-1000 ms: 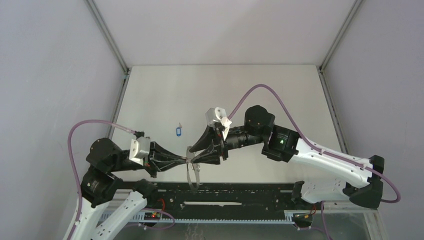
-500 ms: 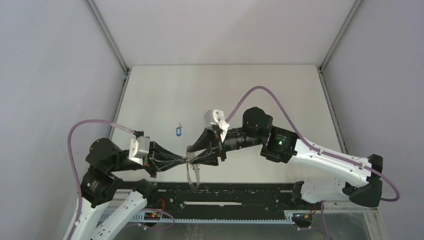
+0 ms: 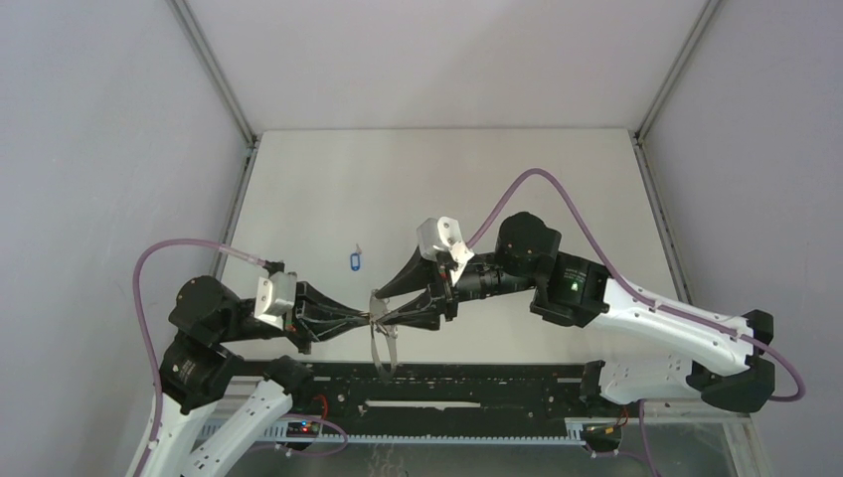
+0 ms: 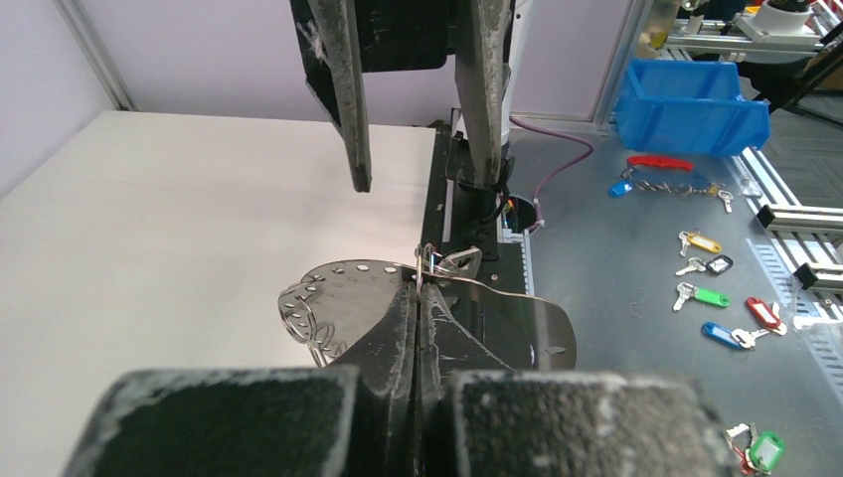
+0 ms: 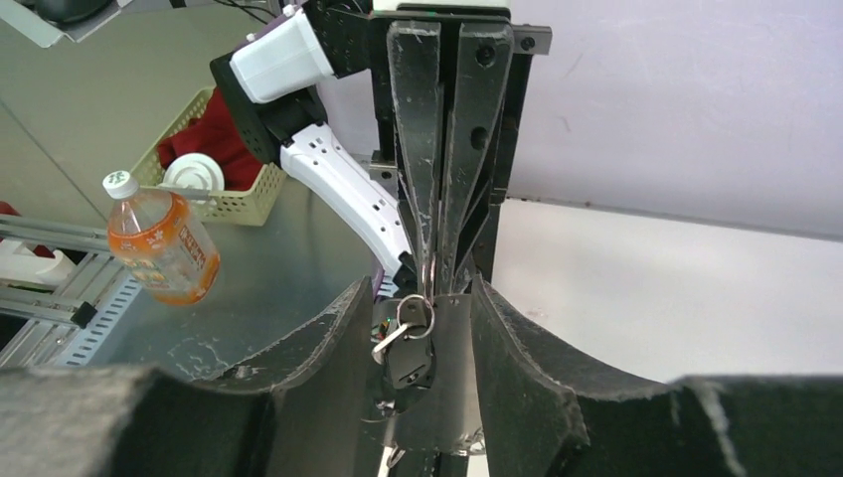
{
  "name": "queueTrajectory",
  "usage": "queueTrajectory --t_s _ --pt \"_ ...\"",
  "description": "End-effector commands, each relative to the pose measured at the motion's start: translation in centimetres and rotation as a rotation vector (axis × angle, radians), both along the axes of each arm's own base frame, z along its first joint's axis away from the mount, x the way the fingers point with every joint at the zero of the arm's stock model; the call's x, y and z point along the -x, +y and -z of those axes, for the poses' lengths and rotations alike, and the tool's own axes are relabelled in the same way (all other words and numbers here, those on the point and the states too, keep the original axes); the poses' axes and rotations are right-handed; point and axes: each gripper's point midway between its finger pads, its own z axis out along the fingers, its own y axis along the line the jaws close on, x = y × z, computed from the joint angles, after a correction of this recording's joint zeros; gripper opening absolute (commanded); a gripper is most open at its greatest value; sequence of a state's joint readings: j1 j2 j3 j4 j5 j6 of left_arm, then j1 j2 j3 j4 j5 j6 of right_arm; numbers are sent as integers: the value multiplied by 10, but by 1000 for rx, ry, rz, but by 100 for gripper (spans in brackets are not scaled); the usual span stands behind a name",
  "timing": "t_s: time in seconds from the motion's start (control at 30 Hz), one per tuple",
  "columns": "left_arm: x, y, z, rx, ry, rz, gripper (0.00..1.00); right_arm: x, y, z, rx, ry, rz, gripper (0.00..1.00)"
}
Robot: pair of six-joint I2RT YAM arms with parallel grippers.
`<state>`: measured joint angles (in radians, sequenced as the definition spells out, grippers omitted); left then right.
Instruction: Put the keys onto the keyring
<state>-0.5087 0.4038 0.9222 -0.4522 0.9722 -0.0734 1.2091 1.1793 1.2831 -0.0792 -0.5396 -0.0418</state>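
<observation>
The keyring (image 4: 338, 298) is a thin grey metal plate with holes along its rim and small rings (image 4: 298, 320) on one edge. My left gripper (image 4: 420, 294) is shut on its top edge and holds it upright above the table's near edge (image 3: 380, 346). The black-headed key (image 5: 408, 360) hangs from a small ring (image 5: 414, 310) at that edge. My right gripper (image 5: 422, 298) is open, one finger on each side of this key, with gaps to both. The blue-headed key (image 3: 353, 260) lies on the table, behind the left gripper's fingers.
A black rail (image 3: 447, 383) runs along the near table edge under the keyring. Beyond the table, off to the side, stand a blue bin (image 4: 691, 104), several coloured spare keys (image 4: 716, 298), an orange drink bottle (image 5: 159, 243) and a yellow basket (image 5: 224, 189).
My right arm has shifted slightly to the right and its jaws have widened a little around the hanging key. The left gripper and keyring have stayed in place.
</observation>
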Motion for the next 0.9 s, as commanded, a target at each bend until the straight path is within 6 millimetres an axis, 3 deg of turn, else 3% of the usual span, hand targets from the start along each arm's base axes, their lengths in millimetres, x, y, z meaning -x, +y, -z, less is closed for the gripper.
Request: queueTrajectory --t_s 0.0,0.43,0.57,0.73,0.87 --pt "5 3 -22 45 -54 -7 0 5 6 -18 -40 -34 -18 48" --pt "6 4 -24 49 -61 -10 0 2 14 -8 -4 -14 -26 41" --pt "6 4 -24 49 -60 -12 0 1 15 -9 -4 -11 -29 30" --pt "2 4 -21 46 -54 -27 0 0 16 -7 2 -5 -26 1" --pt "0 4 -19 43 -51 -41 0 -2 15 -1 29 11 -12 0"
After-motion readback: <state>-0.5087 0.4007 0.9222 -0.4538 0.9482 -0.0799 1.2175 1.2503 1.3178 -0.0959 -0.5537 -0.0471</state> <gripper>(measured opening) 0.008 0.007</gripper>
